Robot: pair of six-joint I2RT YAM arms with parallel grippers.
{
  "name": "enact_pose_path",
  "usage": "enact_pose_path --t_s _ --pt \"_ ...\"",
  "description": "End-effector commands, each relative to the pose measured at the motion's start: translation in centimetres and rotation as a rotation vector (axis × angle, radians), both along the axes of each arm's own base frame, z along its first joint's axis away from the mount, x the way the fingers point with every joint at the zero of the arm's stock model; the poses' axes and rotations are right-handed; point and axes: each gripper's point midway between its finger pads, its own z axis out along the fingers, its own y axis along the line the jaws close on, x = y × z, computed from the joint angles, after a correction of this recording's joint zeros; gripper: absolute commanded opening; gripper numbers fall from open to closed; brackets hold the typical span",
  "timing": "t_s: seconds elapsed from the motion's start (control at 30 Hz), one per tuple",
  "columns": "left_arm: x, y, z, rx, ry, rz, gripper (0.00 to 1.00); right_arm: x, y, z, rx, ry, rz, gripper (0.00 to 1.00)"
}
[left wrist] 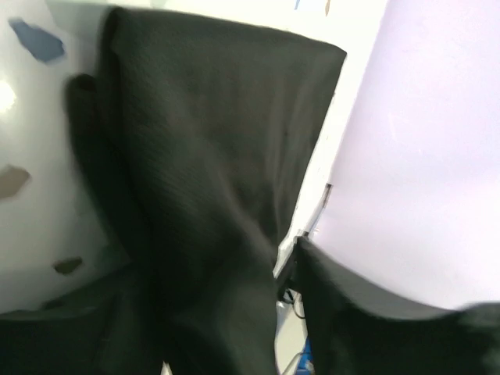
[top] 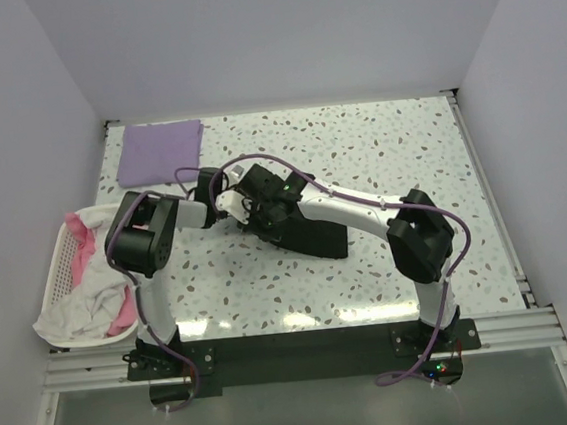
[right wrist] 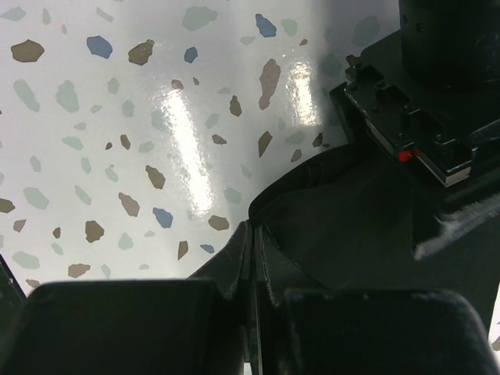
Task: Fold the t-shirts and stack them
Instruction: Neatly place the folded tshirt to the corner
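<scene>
Two grippers meet over the black t-shirt (top: 311, 238) at the centre of the table (top: 408, 150), mid-fold. Next, I judge, the pinched edge must be carried across evenly. The right gripper (right wrist: 254, 258) is clamped tight on a black edge. The left gripper (top: 227, 204) is buried in cloth, a little over half open and closing. At eleven o'clock lies the folded lavender t-shirt (top: 162, 151).
</scene>
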Motion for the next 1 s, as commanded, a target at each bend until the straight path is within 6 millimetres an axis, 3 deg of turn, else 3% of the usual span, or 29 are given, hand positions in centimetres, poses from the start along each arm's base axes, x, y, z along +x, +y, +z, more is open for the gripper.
enact_pose_path --t_s 0.0,0.07,0.1,0.17,0.2,0.23,0.27,0.3,0.33,0.37,0.4,0.43,0.47,0.5,0.57,0.6,0.7,0.73,0.83,0.97 --pt "0.6 0.1 -3.3 0.087 0.034 0.046 0.6 0.8 1.8 2.5 0.095 -0.038 -0.018 0.0" --pt "1.1 0.0 -3.4 0.099 0.022 0.042 0.48 0.8 2.1 2.6 0.108 -0.031 -0.028 0.0" --pt "1.0 0.2 -3.8 0.119 0.018 0.022 0.32 0.8 2.3 2.5 0.111 -0.022 -0.03 0.0" --pt "1.8 0.2 -4.1 0.163 -0.032 -0.014 0.1 0.9 2.6 2.7 0.125 -0.013 -0.056 0.0" --pt "1.4 0.6 -4.7 0.202 -0.008 -0.031 0.05 1.0 2.8 2.6 0.125 -0.013 -0.063 0.0" --pt "2.7 1.0 -4.6 0.257 -0.082 -0.058 0.0 1.2 2.8 2.9 0.131 -0.015 -0.083 0.0" --pt "2.9 1.4 -4.8 0.301 -0.09 -0.074 0.0 1.4 2.8 3.1 0.136 -0.015 -0.095 0.0" --pt "2.4 2.1 -5.2 0.352 -0.059 -0.099 0.0 1.5 2.8 3.2 0.14 -0.012 -0.105 0.09" --pt "4.0 2.3 -4.7 0.394 -0.107 -0.103 0.0 1.4 2.8 3.4 0.149 0.0 -0.119 0.17" --pt "3.5 3.0 -5.0 0.444 -0.115 -0.166 0.0 1.7 2.4 4.0 0.16 0.005 -0.134 0.29" --pt "3.8 3.3 -5.0 0.473 -0.124 -0.192 0.0 1.8 2.1 4.2 0.164 0.012 -0.147 0.55" --pt "5.7 3.5 -4.1 0.516 -0.177 -0.193 0.0 1.8 1.6 4.3 0.169 0.025 -0.174 0.64" --pt "5.8 4.1 -4.1 0.56 -0.199 -0.235 0.0 2.6 0.8 5.2 0.189 0.02 -0.206 0.71" --pt "7.5 4.1 -2.8 0.582 -0.256 -0.235 0.0 2.9 0.2 5.5 0.195 0.024 -0.229 0.81" --pt "8.6 5.4 -2.8 0.68 -0.297 -0.286 0.0 4.0 -1.8 6.0 0.191 0.025 -0.283 0.91" --pt "10.5 5.4 -1.2 0.704 -0.361 -0.277 0.0 4.4 -2.7 6.8 0.198 0.013 -0.304 0.97" --pt "13.0 7.1 0.0 0.828 -0.445 -0.293 0.0 5.7 -5.7 8.1 0.204 -0.001 -0.372 0.99" --pt "14.7 7.6 1.4 0.868 -0.495 -0.272 0.0 6.2 -7.2 7.7 0.194 0.006 -0.41 0.99" --pt "17.4 9.1 3.8 0.96 -0.599 -0.261 0.0 6.6 -9.7 7.9 0.186 0.001 -0.463 0.99" --pt "20.5 11.7 7.1 1.053 -0.739 -0.264 0.0 6.7 -11.5 8.1 0.179 -0.014 -0.492 0.99"
